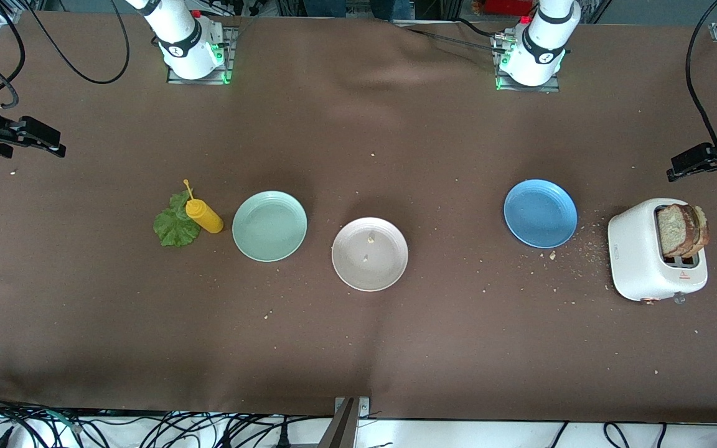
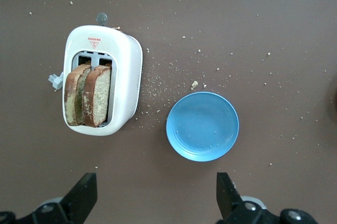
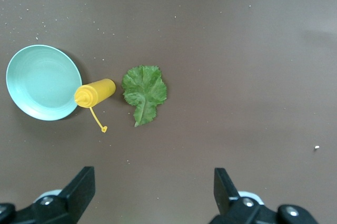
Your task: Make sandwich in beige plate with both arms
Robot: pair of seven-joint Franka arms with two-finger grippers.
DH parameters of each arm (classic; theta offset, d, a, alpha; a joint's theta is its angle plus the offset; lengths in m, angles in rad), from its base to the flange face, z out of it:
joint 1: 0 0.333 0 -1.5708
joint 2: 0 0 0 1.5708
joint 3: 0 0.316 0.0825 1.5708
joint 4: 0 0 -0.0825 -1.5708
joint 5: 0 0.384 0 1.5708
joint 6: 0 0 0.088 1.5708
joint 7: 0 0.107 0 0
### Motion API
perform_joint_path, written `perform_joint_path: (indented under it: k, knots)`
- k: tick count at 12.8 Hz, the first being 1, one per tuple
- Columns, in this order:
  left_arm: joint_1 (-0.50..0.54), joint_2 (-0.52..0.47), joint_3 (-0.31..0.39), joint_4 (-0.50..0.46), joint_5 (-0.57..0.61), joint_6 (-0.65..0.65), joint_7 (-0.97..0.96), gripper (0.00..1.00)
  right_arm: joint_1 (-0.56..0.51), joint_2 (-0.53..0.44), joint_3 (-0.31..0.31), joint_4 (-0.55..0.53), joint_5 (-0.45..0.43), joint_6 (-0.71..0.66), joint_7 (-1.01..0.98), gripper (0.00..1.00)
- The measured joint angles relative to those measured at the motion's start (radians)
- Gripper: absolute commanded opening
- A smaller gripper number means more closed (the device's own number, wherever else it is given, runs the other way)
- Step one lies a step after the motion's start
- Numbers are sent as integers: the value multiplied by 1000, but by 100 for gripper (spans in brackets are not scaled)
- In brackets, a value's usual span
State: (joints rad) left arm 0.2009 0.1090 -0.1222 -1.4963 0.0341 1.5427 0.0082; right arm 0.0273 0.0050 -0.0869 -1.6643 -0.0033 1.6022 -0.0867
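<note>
With the beige plate (image 1: 370,254) bare mid-table and nearest the front camera, both slices of bread (image 1: 682,230) upright in the toaster (image 1: 654,258) — the wide-open left gripper (image 2: 156,197) above should descend square over one slice (crusts crumble), while the right gripper (image 3: 152,195), equally wide, hangs off to one side of the lettuce leaf (image 3: 144,92).

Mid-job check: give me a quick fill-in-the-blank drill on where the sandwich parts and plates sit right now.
1. The two bread slices stand in the ____.
2. The lettuce leaf lies on the table beside the ____ bottle.
3. The beige plate holds only a few ____.
4. The plate closest to the toaster is the ____ one.

Missing words: toaster; yellow; crumbs; blue
</note>
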Motion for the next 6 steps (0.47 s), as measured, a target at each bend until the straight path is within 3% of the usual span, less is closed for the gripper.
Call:
perform_joint_path:
  k: [3, 6]
  knots:
    - [-1, 0, -48, 30, 0, -36, -3, 100, 0, 0, 0, 0, 0, 0, 0, 100]
    - [2, 0, -54, 31, 0, -42, -4, 100, 0, 0, 0, 0, 0, 0, 0, 100]
